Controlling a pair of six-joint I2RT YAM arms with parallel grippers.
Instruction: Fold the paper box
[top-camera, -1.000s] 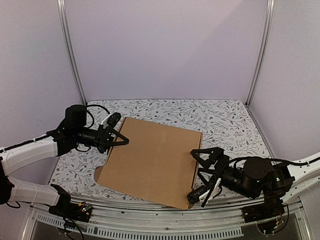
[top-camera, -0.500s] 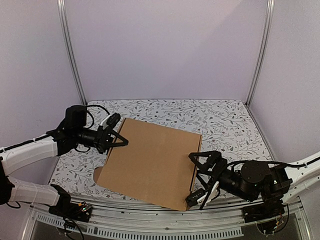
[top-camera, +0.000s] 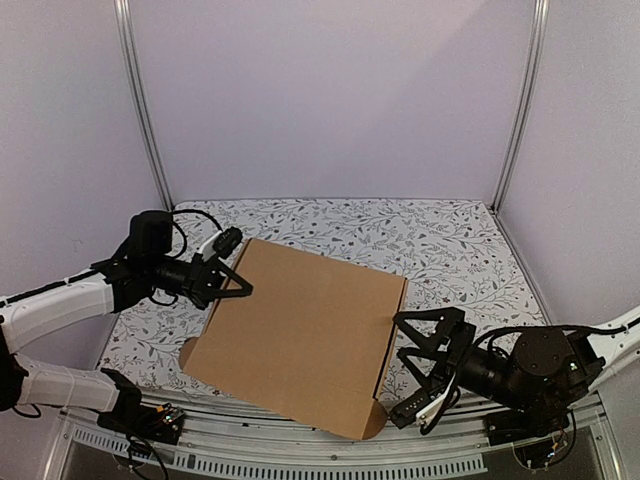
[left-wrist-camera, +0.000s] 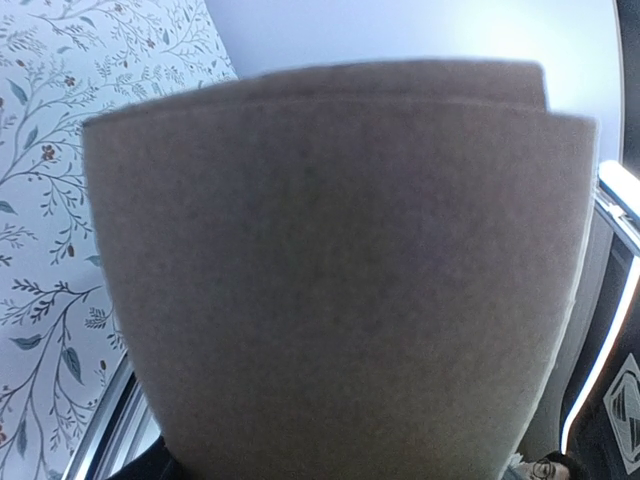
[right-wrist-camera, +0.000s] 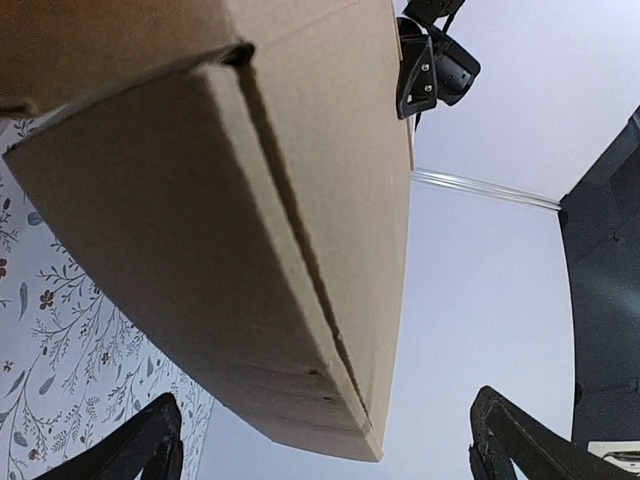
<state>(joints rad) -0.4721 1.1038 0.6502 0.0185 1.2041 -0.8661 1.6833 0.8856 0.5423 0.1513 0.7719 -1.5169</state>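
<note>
- The paper box (top-camera: 300, 335): closed, up in the air over the table's front middle.
- Right gripper (top-camera: 405, 370): jaws wide, empty; box's edge just beside, at its 9 o'clock.
- Left gripper (top-camera: 228, 268): nearer, astride the box's 10 o'clock corner; grip cannot be told.

Place: a robot test booth in a lab
Walls (top-camera: 330, 100): plain, pale purple; metal posts (top-camera: 143, 100) in the corners
Table (top-camera: 450, 240): flowery cover; two robot arms (top-camera: 60, 300) fixed by a metal rail (top-camera: 230, 430)

white floral-print table (top-camera: 450, 240), one folded brown paper box (top-camera: 300, 330) up above its near middle
</note>
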